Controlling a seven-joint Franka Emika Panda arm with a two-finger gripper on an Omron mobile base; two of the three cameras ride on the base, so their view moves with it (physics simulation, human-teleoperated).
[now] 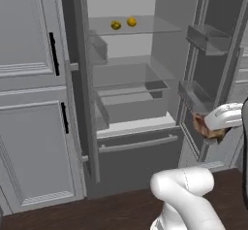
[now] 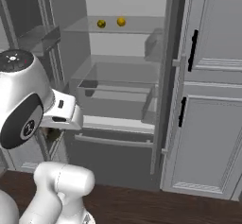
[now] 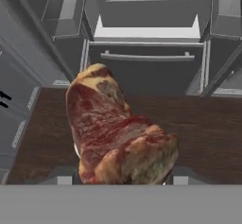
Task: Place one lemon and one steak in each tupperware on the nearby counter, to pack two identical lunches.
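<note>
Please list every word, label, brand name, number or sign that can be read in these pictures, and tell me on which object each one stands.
No readable text: the steak held in the gripper, the two lemons on the fridge shelf, the grey cabinet doors and the dark wooden floor carry no words, numbers or labels.
Too small to read: tiny marks on the arm's round dark joint cap.

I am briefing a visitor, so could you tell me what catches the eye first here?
The brownish-red steak with pale fat edges, held in the pincer above the dark wooden floor. Behind it stands the open fridge, with two lemons side by side on its upper glass shelf.
</note>
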